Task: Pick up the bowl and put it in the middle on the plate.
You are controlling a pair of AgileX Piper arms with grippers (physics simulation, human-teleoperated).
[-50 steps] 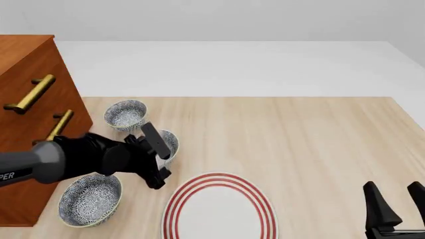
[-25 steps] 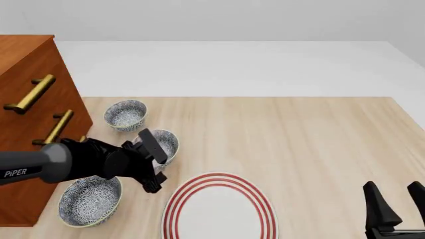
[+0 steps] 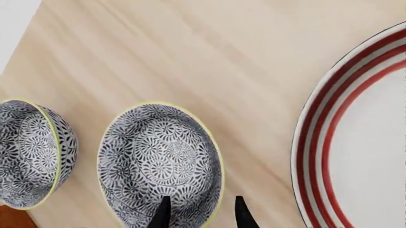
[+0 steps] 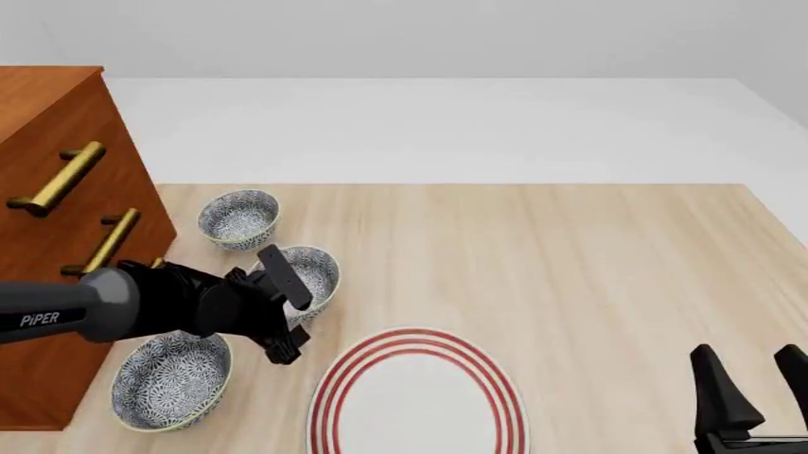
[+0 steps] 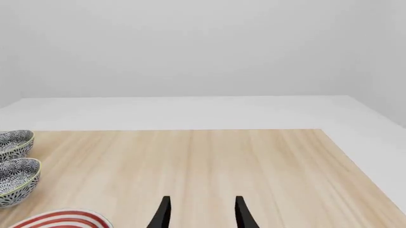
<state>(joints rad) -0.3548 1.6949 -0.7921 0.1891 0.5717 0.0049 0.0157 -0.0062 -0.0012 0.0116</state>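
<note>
Altogether three bowls (image 4: 307, 274), one plate (image 4: 417, 397), two pincers (image 4: 280, 303), both parted, empty.

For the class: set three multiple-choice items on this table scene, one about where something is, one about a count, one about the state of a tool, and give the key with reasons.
1. In the front view, where is the plate relative to the middle bowl?
A. nearer the camera and to the right
B. behind it by the drawers
C. underneath it

2. How many patterned bowls are on the table?
A. two
B. three
C. four

3. How is the left tool placed at the middle bowl?
A. shut, away from the bowl
B. open, one finger inside the rim and one outside
C. holding the plate

Key: 1 A, the red-ringed plate lies at the near edge, right of the bowl. 2 B, the front view shows three. 3 B, the left wrist view shows the fingertips astride the rim with a gap.
</note>
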